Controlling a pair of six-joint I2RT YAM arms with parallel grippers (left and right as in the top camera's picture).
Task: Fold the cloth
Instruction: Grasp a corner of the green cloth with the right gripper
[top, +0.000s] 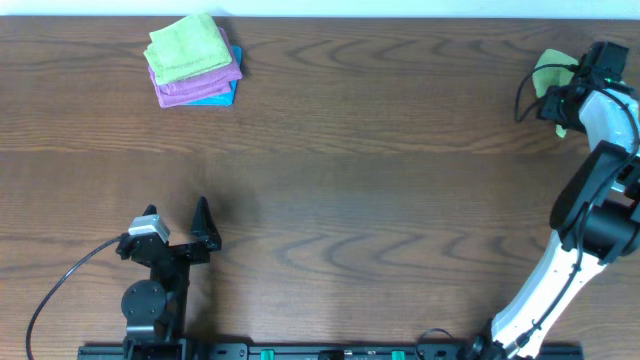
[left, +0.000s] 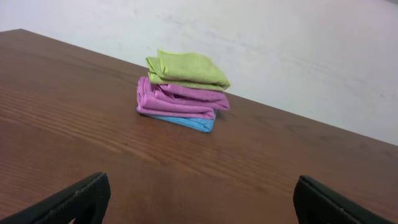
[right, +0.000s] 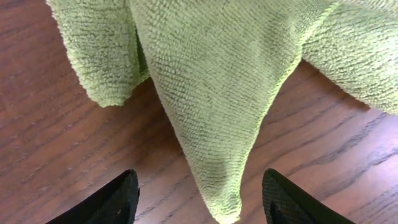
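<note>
A crumpled lime-green cloth (top: 548, 72) lies at the far right edge of the table. In the right wrist view the cloth (right: 217, 74) fills the top, and one pointed corner hangs down between the fingers. My right gripper (right: 199, 198) (top: 556, 100) is open astride that corner, with wood showing on both sides between the fabric and the fingertips (right: 118, 199). My left gripper (left: 199, 199) (top: 178, 225) stands wide open well above bare wood near the front left, holding nothing, and faces the far stack.
A folded stack (top: 193, 62) sits at the back left: a green cloth (left: 189, 68) on top, a purple cloth (left: 177, 99) under it and a bright blue cloth (left: 189, 122) at the bottom. The right arm's white links (top: 560, 260) rise along the right side.
</note>
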